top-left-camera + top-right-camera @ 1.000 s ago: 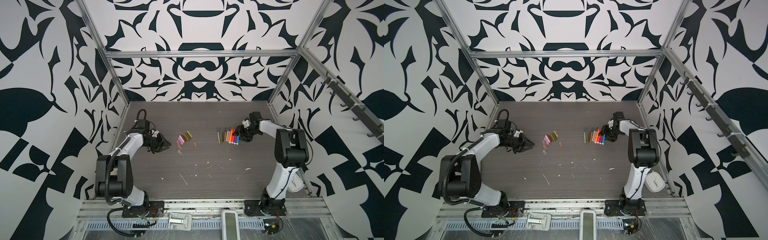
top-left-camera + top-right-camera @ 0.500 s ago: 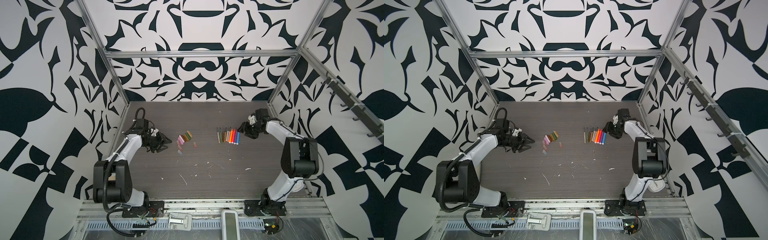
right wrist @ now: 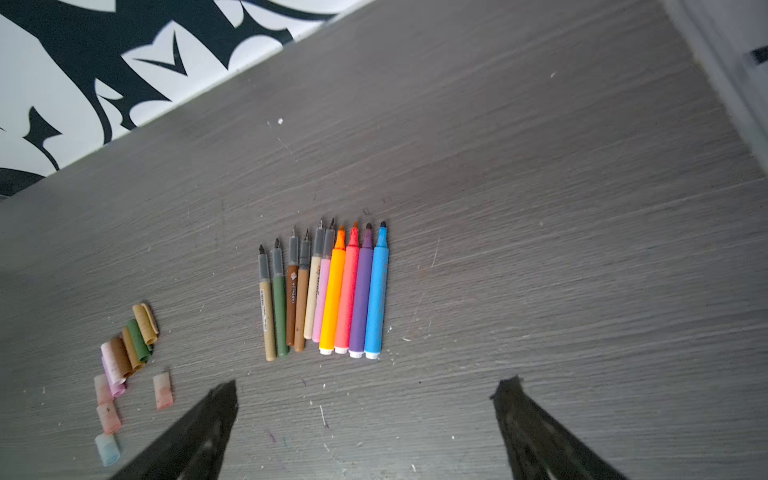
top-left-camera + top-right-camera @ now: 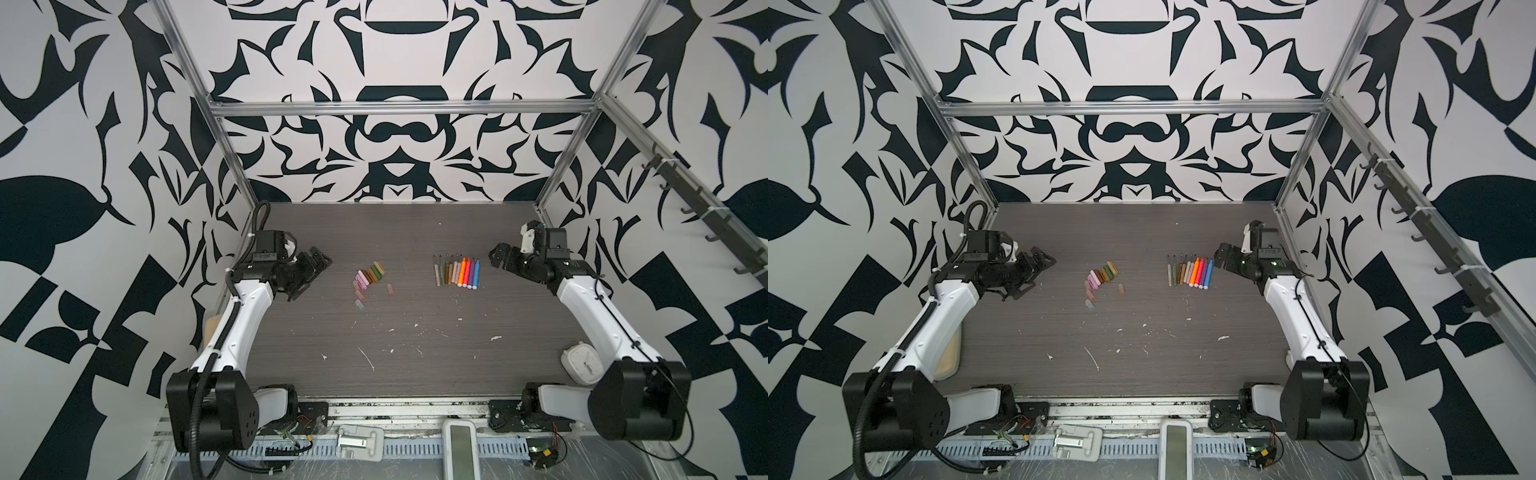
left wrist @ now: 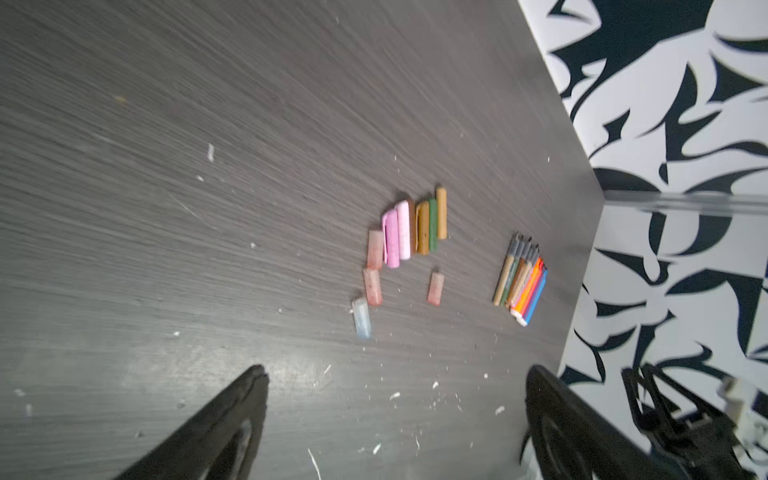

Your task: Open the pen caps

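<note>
Both released, nothing held: left tool (image 5: 397, 376) and right tool (image 3: 369, 385), each off to its side. The pen caps (image 4: 370, 276) lay loose, clustered left of centre on the bench (image 4: 415, 353); pens (image 4: 457, 272) in a row, all uncapped. Risk: a low arm sweep would roll the round caps away, and bare tips could mark the bench.

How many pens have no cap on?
10 pens. All lie side by side in one row on the table, right of the loose caps: tan, green, two brown, cream, pink, orange, red, purple, blue. None looks hidden.
</note>
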